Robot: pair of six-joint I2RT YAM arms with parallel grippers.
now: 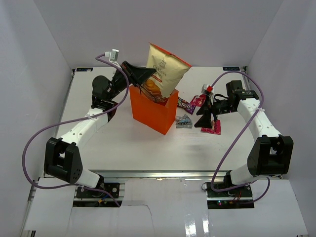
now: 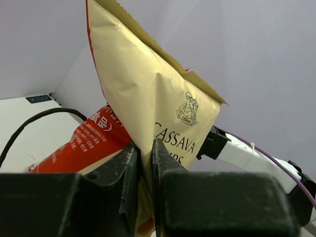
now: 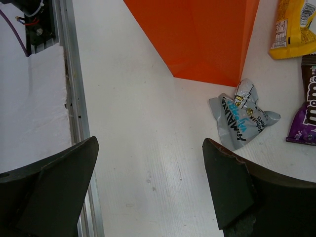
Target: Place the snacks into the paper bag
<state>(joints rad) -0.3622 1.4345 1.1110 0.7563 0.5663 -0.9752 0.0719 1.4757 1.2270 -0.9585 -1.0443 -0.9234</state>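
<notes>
My left gripper [image 1: 139, 75] is shut on the cream-and-orange-red chip bag [image 1: 164, 70], whose lower end sits inside the open top of the orange paper bag [image 1: 149, 110]; most of it sticks up, tilted. In the left wrist view the chip bag [image 2: 148, 98] is pinched between my fingers [image 2: 126, 168]. My right gripper [image 1: 205, 120] is open and empty, well above the table right of the paper bag [image 3: 207, 34]. A silver-blue packet [image 1: 183, 121] [image 3: 242, 118], a dark brown packet [image 1: 185, 104] [image 3: 307, 113] and magenta-pink packets [image 1: 198, 100] [image 1: 213, 128] lie beside it.
A yellow packet [image 3: 295, 29] lies at the top right of the right wrist view. The table's metal rail [image 3: 74, 89] runs along the near edge. White walls enclose the table on three sides.
</notes>
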